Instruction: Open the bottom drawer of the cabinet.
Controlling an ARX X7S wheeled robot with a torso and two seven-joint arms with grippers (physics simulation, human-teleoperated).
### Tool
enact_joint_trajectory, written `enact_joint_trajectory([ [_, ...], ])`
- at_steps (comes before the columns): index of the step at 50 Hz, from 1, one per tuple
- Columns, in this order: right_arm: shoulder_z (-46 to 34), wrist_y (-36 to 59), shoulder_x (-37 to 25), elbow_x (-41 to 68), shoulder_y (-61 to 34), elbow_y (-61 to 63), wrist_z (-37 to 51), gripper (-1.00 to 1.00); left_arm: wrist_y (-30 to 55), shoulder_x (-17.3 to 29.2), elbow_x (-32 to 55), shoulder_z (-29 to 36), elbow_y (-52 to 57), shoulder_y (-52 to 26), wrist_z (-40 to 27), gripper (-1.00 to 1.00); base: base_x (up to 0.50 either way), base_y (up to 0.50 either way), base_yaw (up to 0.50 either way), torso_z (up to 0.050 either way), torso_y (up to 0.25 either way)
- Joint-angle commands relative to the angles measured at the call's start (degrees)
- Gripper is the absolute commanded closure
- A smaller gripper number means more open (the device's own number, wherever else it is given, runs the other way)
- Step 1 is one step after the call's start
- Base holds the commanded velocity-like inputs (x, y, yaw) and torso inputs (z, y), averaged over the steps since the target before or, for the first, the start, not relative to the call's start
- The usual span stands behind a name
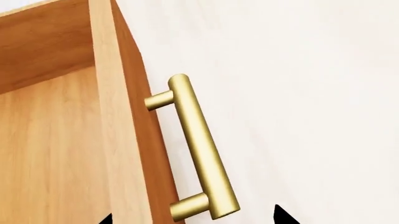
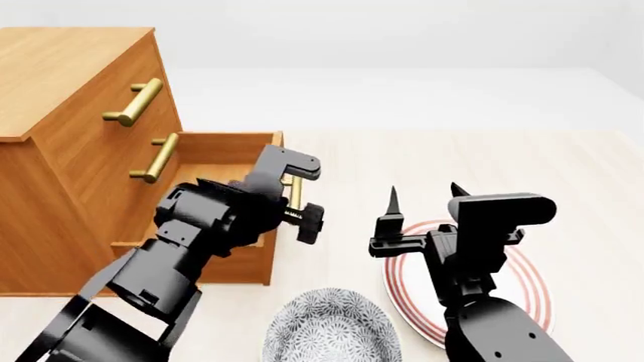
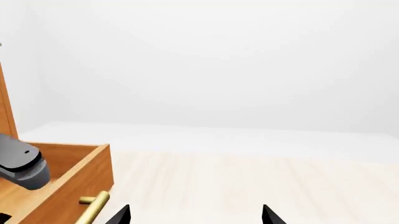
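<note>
Head view: bottom drawer (image 2: 229,154) out, beside plate (image 2: 533,286).

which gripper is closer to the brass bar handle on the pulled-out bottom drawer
Left. The left gripper sits right at the brass bar handle of the orange-brown wooden bottom drawer. The right gripper hovers apart from it, open, above the red-striped plate.

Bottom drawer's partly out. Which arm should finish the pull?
Left. The left gripper is right at the bottom drawer's brass handle, fingertips on either side. The right gripper hangs open over the striped plate, away from the cabinet.
</note>
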State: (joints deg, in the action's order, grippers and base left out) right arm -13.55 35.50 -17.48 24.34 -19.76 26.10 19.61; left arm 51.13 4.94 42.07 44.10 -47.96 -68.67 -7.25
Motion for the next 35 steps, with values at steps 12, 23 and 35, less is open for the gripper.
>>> enact_joint_trajectory([
  [12, -0.71, -0.36, -0.07, 0.13, -0.27, -0.44, 0.34, -1.00, -3.02, 13.75, 15.21, -16.82, 48.27, 7.66, -20.84, -1.00, 0.00, 0.00, 0.00, 0.000, 0.000],
  [23, -0.68, -0.22, -0.52, -0.60, -1.45, 0.57, 1.42, -1.00, -8.25, 20.99, 10.60, -17.29, 66.17, 21.25, -29.04, -1.00, 0.00, 0.00, 0.00, 0.000, 0.000],
  [35, -0.90, 1.30, -1.63, -4.93, -12.66, 6.08, 4.56, -1.00, -19.03, 27.45, 1.55, -17.69, 78.82, 33.74, -30.88, -1.00, 0.00, 0.00, 0.00, 0.000, 0.000],
])
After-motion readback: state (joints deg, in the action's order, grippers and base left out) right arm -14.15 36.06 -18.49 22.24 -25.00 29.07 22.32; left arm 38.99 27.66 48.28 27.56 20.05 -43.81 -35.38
